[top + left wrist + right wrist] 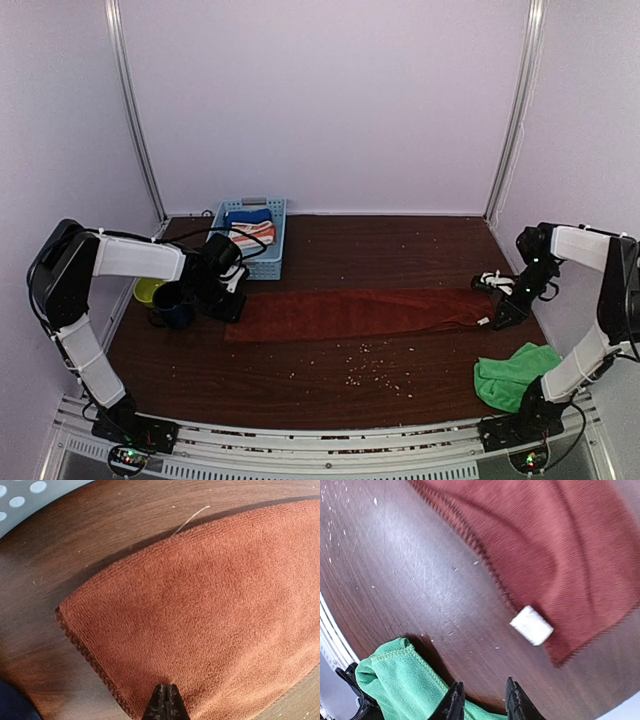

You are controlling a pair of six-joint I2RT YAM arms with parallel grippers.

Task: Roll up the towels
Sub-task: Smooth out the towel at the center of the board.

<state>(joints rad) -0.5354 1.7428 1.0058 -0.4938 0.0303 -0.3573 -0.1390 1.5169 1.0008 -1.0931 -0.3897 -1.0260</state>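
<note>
Crumpled at the near right corner of the bench (400,250) lies the green towel (512,375). Across the middle the rust towel (350,312) stretches flat as a long strip, its white tag (531,625) at the right end. Just beside that end hovers the right claw (482,700), fingers parted and holding nothing. At the strip's other end the left claw (166,702) is closed, tips against the cloth; whether any is pinched, I cannot tell. Behind it sits a blue basket (262,268).

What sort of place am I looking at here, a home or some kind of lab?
Likely a robot test booth: plain lilac walls enclose a dark table, and the left arm and right arm are bolted at its near edge.
</note>
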